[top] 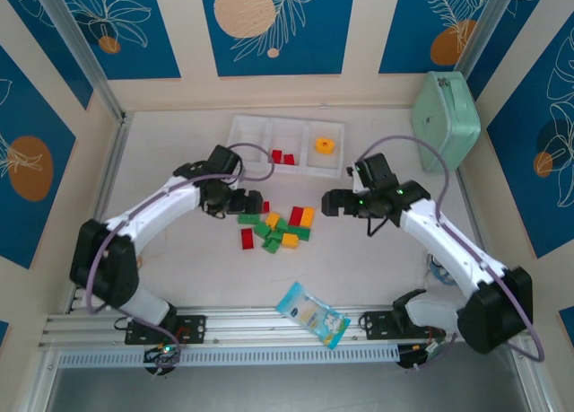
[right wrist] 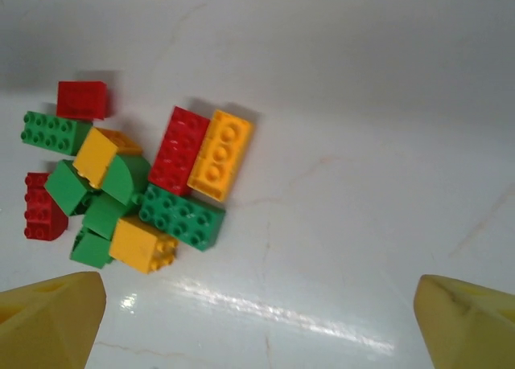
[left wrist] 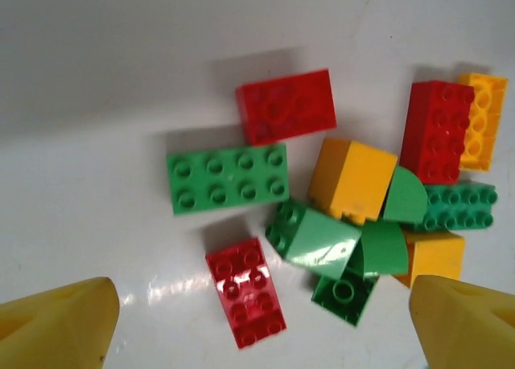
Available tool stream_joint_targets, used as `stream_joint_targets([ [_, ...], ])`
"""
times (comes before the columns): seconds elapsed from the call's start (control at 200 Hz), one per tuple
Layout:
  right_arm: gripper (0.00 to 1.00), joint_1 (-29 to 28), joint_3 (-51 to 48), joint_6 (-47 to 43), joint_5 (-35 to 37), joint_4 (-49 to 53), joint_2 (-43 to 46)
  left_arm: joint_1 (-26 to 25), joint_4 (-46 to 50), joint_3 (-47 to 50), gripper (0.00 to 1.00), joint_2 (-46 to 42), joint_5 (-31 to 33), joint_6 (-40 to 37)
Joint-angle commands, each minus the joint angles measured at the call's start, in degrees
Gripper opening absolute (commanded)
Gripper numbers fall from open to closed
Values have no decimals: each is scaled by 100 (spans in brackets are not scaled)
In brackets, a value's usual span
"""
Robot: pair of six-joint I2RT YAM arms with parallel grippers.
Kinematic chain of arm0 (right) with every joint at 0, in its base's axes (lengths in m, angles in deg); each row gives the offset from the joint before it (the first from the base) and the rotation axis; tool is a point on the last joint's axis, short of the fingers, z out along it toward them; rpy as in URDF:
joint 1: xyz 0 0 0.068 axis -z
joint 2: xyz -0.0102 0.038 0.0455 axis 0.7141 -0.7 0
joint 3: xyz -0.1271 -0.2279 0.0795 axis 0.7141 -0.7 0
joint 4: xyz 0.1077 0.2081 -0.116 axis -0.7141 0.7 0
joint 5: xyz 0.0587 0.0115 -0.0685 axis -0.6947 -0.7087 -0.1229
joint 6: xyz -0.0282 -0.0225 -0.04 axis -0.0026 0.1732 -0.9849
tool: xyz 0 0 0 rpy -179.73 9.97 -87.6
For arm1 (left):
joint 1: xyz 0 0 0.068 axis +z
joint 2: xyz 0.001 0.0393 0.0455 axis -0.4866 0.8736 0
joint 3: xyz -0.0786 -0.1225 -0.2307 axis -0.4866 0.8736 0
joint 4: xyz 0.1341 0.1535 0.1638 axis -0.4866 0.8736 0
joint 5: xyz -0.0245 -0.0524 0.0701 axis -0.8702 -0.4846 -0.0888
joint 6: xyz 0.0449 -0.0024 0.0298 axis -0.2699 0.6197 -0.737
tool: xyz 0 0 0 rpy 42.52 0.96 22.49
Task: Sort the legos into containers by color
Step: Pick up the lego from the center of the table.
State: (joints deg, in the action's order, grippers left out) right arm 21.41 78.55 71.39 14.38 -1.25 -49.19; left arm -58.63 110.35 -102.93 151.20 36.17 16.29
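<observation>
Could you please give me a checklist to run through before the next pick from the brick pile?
1. Left pincer open, holding nothing: ok.
2. Right pincer open, holding nothing: ok.
3. White tray sorted correctly so far, with red bricks in the middle compartment and the orange ring in the right one: ok.
4. Easy first target: a red brick lies flat, studs up, at the edge of the pile: ok.
5. Green bricks mid-pile loose rather than clipped together: cannot tell.
6. Snack packet apart from the pile: ok.
</observation>
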Motion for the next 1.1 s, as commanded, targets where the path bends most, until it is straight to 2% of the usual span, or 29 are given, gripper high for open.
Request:
stream_joint_targets([
  [0.0, 99, 190, -369, 143, -291, -175, 639, -169, 390, -689, 90, 634, 366, -150],
  [0.15, 99, 596, -942, 193, -362, -309, 1318, -392, 658, -1447, 90, 1544, 499, -196],
  [0.365, 99, 1258, -1342, 291, -1076, -449, 1748, -453, 901, -2118, 89, 2425, 926, -206],
  [0.765, 99, 1284, -1402, 327, -1204, -494, 1729, -466, 1025, -2548, 70, 3053, 689, -249],
  [1.096, 99, 1291, -1476, 360, -1241, -582, 1569, -467, 889, -2314, 62, 3057, 777, -69],
])
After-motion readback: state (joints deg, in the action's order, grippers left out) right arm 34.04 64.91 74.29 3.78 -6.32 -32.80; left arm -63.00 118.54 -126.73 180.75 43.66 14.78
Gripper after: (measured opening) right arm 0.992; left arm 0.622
